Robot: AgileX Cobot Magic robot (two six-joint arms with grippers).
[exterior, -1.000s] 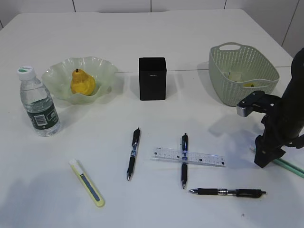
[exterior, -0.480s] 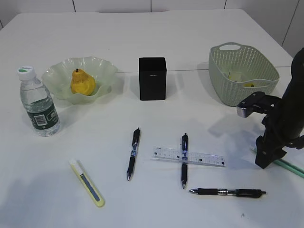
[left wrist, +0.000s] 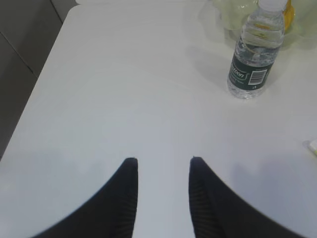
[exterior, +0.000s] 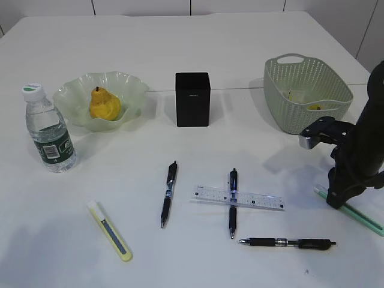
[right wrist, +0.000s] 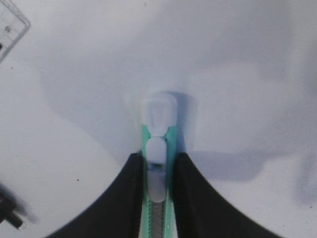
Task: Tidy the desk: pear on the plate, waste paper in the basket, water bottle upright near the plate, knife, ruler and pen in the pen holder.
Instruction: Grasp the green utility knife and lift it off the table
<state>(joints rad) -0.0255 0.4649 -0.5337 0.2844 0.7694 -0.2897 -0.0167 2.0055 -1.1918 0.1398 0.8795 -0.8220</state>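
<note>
Since a second ago the right gripper point(exterior: 337, 201) has closed its jaws, and more of the green knife point(exterior: 360, 212) now shows past it; nothing else on the desk has changed place.

Step in hand, as I judge it: picking up the green knife for the pen holder point(exterior: 192, 99). In the right wrist view the right gripper point(right wrist: 157, 163) has its jaws closed against both sides of the green knife point(right wrist: 157, 163), white end cap pointing forward. Looks clamped on it; whether it is off the table yet I cannot tell.

Left gripper point(left wrist: 161, 166) sits idle near the left front corner, jaws apart, nothing between them.

Done already: pear point(exterior: 104, 103) on the plate point(exterior: 129, 87) toward the back left, water bottle point(exterior: 49, 129) upright just beside the plate, paper in the basket point(exterior: 300, 123) at the back right.

Left to do: yellow knife point(exterior: 111, 231) near the front left, ruler point(exterior: 237, 198) lying across a pen point(exterior: 232, 203) mid-front, another pen point(exterior: 168, 193) to its left, a third pen point(exterior: 288, 243) near the front edge.

Next move needs a lift, a carry across to the pen holder at the middle back, the knife turned on end and lowered into the opening before release. Grip is near one end, so it may swing.
</note>
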